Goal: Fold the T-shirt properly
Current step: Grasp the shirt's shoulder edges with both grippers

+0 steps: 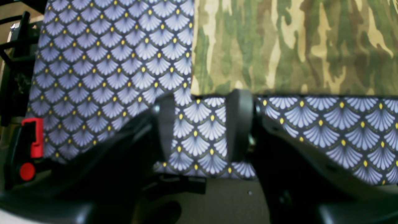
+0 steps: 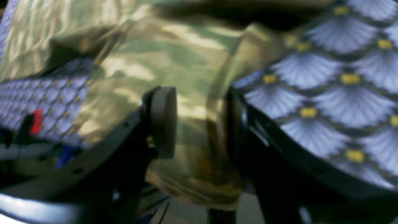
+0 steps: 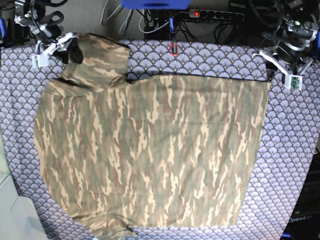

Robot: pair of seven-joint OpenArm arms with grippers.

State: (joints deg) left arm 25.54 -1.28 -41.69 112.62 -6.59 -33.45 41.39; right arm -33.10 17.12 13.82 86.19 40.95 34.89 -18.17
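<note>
Camouflage T-shirt (image 2: 192,93) between right fingers (image 2: 163,121) — left fingers (image 1: 239,124) apart

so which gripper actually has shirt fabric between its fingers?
The right gripper: the T-shirt runs between its fingers. The left gripper has only the table cloth between its fingers, just off the shirt's edge.

Motion blur smears the right wrist view, where the camouflage-streaked soft fabric T-shirt (image 2: 192,102) runs between the black fingertip pads. Near the base view's bottom edge, at 7 o'clock, lies the shirt's lower sleeve.
</note>
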